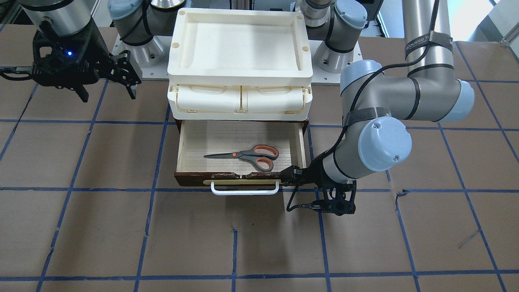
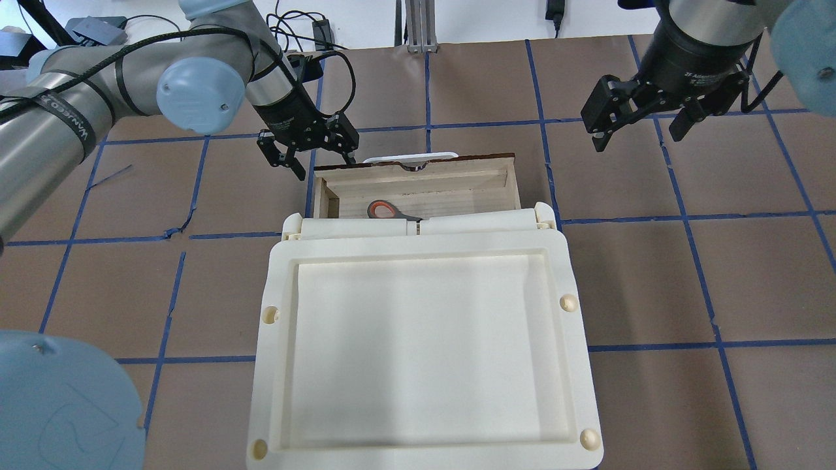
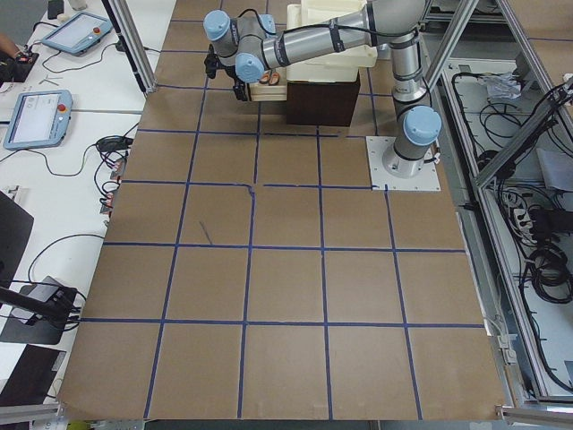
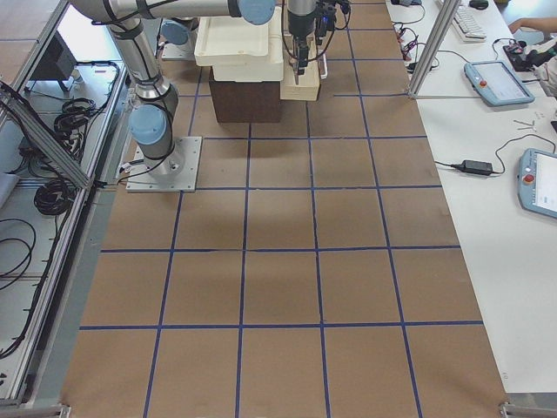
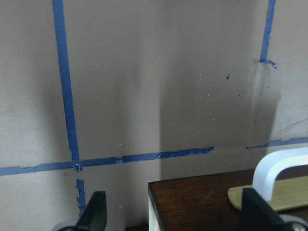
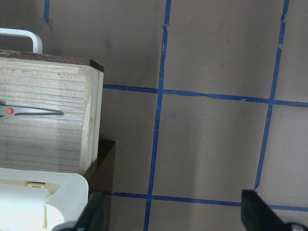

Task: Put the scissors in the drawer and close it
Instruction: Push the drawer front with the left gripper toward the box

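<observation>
The drawer (image 1: 211,136) stands pulled out, its dark front and white bar handle (image 1: 244,190) facing away from the robot. The scissors (image 1: 247,155) lie flat inside it, and one orange loop shows in the overhead view (image 2: 384,209). My left gripper (image 2: 323,163) is open and empty, low at the drawer front's corner (image 5: 192,202), with a finger on each side of that corner. My right gripper (image 2: 637,135) is open and empty, raised off the drawer's other side. Its wrist view shows the drawer's side wall (image 6: 91,115) and the blade tips (image 6: 43,112).
A cream plastic organiser with a tray top (image 2: 424,339) sits on the dark cabinet over the drawer's rear and hides most of the inside from overhead. Brown table (image 1: 101,227) with blue tape lines lies all around.
</observation>
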